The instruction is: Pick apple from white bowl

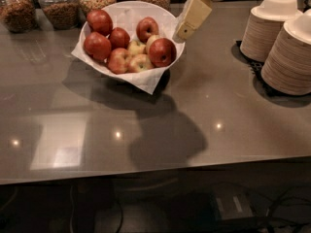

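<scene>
The white bowl point(171, 21) stands at the back left of the grey counter, lined with crumpled white paper whose corners stick out. It holds several red apples and a few small yellow-green ones. The apple point(147, 28), red with a faint yellowish streak, lies at the back right of the pile. A larger dark-red glossy apple point(162, 51) lies just in front of it. My gripper point(184, 31), cream-coloured, hangs from the top edge, tilted down and to the left. Its tip is just outside the bowl's right rim, slightly above it, a short way right of the apple.
Several glass jars point(59, 6) of nuts and grains line the back edge behind the bowl. Two tall stacks of cream disposable bowls point(272, 30) stand on a black mat at the right. The counter's front edge point(155, 171) runs across the lower part, with cables below it.
</scene>
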You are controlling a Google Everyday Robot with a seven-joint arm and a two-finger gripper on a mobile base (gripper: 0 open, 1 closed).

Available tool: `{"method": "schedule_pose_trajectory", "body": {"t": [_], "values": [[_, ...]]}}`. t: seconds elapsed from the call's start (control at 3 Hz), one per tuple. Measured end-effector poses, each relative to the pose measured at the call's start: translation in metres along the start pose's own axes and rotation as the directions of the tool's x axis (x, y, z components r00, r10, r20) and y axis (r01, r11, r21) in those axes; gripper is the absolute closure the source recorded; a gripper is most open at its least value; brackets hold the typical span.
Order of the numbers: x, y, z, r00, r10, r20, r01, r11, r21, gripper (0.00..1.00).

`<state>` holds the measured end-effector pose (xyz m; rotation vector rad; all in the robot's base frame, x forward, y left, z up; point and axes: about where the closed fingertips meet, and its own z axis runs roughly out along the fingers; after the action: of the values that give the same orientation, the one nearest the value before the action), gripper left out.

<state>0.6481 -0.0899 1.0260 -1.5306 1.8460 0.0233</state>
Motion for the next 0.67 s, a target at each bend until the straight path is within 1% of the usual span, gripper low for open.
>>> {"method": "schedule_pose_trajectory", "body": {"t": [0.33,0.67], "values": [[-0.0218,-0.0122,0.0291,0.999,0.022,0.033,-0.022,0.9997,-0.008,0.0],[-0.0227,-0.0125,0.0322,0.999,0.021,0.035,-0.021,0.9998,-0.004,0.0]]}}
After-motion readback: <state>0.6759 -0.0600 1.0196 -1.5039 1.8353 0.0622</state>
